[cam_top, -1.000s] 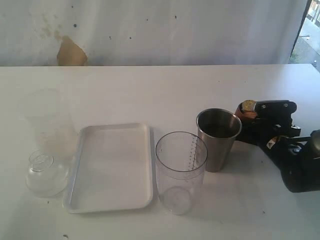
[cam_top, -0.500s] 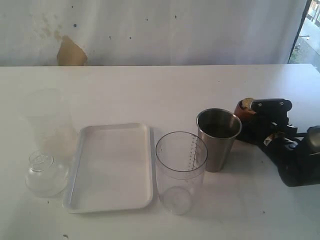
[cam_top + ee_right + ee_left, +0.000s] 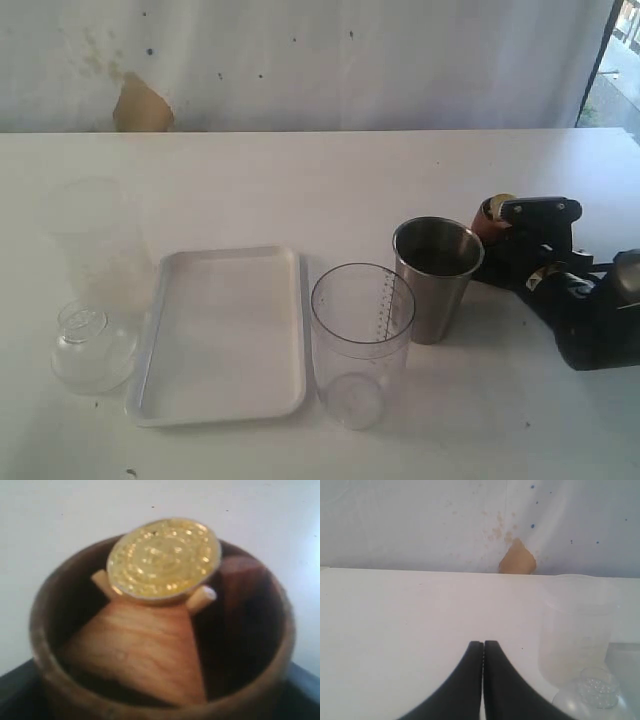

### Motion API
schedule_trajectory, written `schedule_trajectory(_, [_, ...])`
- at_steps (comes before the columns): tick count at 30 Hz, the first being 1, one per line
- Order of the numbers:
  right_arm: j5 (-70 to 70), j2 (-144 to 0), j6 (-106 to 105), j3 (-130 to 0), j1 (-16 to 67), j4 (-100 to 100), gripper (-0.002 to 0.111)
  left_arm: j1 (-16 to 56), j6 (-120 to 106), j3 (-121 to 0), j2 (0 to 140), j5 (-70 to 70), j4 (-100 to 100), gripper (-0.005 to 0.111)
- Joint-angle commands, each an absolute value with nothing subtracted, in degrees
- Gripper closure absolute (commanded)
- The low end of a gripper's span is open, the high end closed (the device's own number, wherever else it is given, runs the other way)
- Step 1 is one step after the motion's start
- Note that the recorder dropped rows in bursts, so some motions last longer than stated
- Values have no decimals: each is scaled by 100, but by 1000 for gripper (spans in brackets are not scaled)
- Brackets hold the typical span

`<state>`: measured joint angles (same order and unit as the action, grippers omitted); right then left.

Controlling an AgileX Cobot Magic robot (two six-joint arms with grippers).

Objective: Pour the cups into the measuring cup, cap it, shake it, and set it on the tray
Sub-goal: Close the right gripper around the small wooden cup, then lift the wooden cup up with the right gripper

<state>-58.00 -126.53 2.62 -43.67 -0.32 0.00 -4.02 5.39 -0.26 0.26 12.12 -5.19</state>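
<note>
My left end effector (image 3: 483, 646) is pressed together, fingers flat against each other, well above bare desk (image 3: 395, 630). Ahead of it and off to one side stands the frosted container (image 3: 577, 630), with a clear domed lid (image 3: 592, 697) at its foot.

My right end effector (image 3: 512, 243) sits at the wooden cup (image 3: 487, 222), with a black finger on either side of it. I cannot tell whether the fingers are pinching the cup wall or only flanking it. The right wrist view looks straight into the cup (image 3: 160, 630): inside is a gold embossed disc (image 3: 164, 560) on a wooden cone (image 3: 137, 650).

The steel tumbler (image 3: 436, 280) stands upright just beside the right end effector, near the wooden cup. The measuring cup (image 3: 360, 345) is upright beyond the tumbler, close to it, marks facing the tumbler. The tray (image 3: 225, 335) lies farther still from this end effector, just beside the measuring cup, flat on the desk.
</note>
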Motion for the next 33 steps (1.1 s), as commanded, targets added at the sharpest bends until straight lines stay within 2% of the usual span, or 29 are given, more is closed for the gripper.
schedule_trajectory(1, [-5655,-12664,277,-4393,-63,0,88,-386,554,0,0,1161,-517,106])
schedule_trajectory(3, [-5555,-12664,277,-4393,-63,0,108,-386,554,0,0,1161,-517,106])
schedule_trajectory(14, [-4267,-11622,0,-4393,-63,0,108,-386,554,0,0,1161,-517,106])
schedule_trajectory(23, [-3630,-9857,0,-4393,-63,0,108,-386,554,0,0,1161,-517,106])
schedule_trajectory(33, [-1706,-7336,0,-4393,-63,-32,108,-386,554,0,0,1161,-517,106])
